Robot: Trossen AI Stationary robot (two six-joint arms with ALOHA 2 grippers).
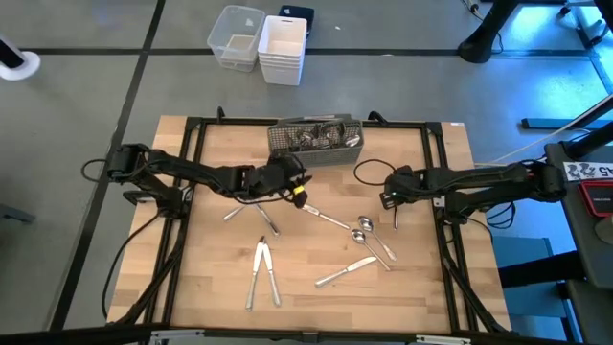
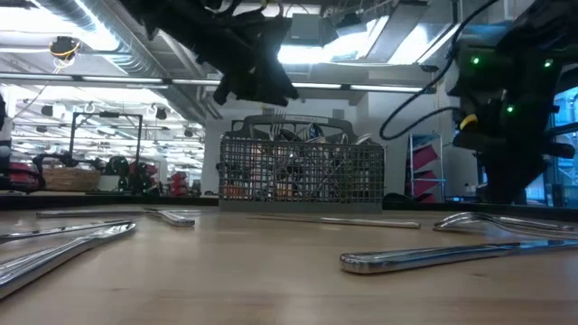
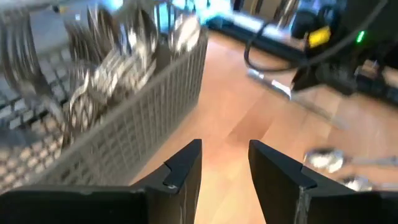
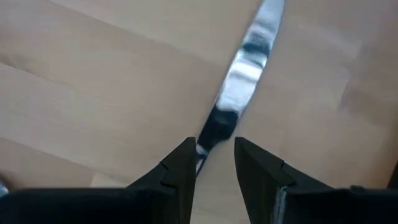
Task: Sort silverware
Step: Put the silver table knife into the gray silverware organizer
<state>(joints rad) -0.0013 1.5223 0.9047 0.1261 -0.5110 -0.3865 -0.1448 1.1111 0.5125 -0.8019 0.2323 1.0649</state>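
Left gripper (image 3: pixel 224 165) spread, empty, just in front of the mesh caddy (image 1: pixel 316 141), which holds upright silverware (image 3: pixel 106 56). Right gripper (image 4: pixel 214 158) off the caddy's right, open over a knife (image 4: pixel 242 81). Loose spoons (image 1: pixel 362 230) and knives (image 1: pixel 263 273) lie well in front of the caddy.

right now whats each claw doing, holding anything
left claw: open, empty, beside the wire caddy
right claw: open over a knife, above the table
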